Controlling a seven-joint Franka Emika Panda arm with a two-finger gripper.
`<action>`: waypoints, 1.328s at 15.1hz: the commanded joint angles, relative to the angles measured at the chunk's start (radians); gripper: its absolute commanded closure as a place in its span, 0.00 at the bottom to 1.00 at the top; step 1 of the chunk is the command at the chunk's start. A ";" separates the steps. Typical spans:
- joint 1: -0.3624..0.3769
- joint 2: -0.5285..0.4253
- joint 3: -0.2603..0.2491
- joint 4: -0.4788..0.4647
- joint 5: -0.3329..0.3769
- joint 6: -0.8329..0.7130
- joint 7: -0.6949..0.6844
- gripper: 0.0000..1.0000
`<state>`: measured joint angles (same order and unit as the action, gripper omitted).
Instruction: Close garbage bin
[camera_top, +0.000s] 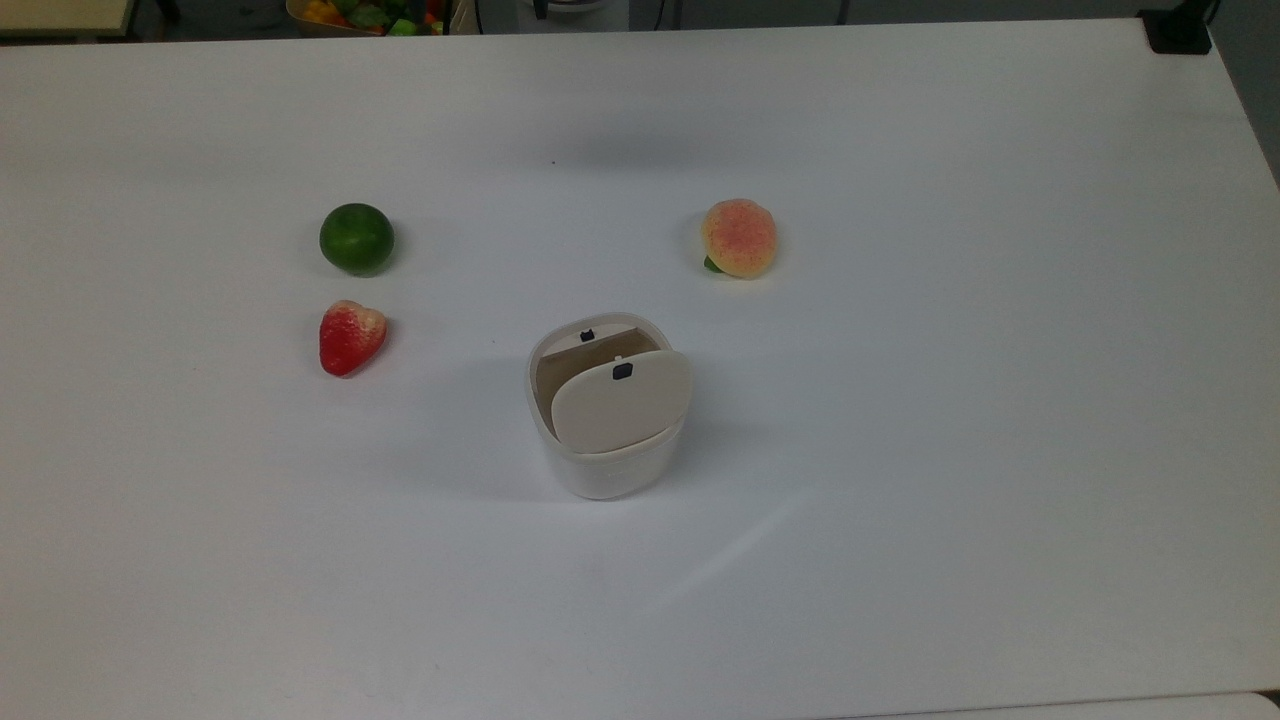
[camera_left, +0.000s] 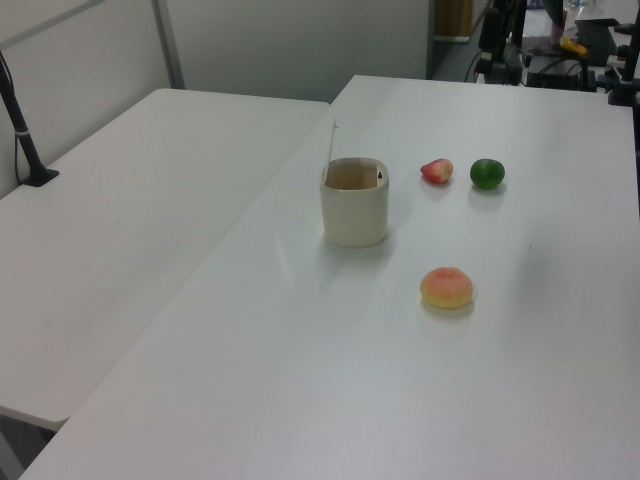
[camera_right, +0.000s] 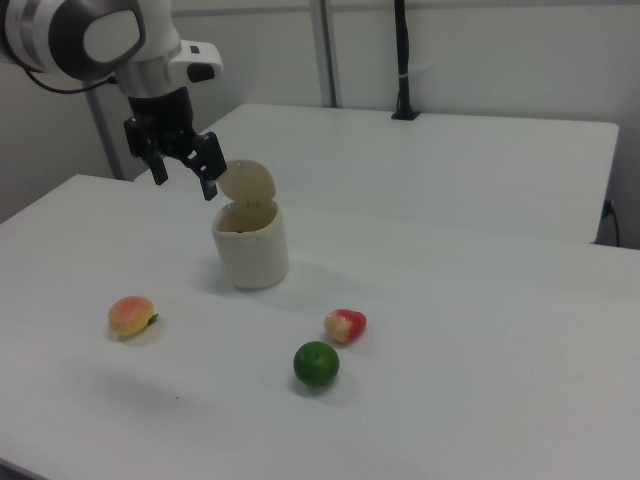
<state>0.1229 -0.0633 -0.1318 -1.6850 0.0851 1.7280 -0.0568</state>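
Bin mid-worktop, lid upright on its hinge; light, rigid plastic, likely to slide, so push the lid's top edge gently; end effector released, empty, high up, well away from lid; strawberry, lime, peach apart.

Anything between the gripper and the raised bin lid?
Nothing visible. The gripper hangs open well away from the upright lid of the garbage bin; the fruits lie apart on the table.
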 joint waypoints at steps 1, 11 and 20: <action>0.001 -0.012 0.004 -0.018 -0.015 0.021 -0.003 0.00; -0.017 -0.010 0.021 -0.015 -0.015 0.016 -0.005 0.00; -0.109 -0.001 0.118 -0.013 -0.015 0.022 -0.023 0.29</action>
<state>0.0169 -0.0618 -0.0263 -1.6851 0.0837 1.7281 -0.0598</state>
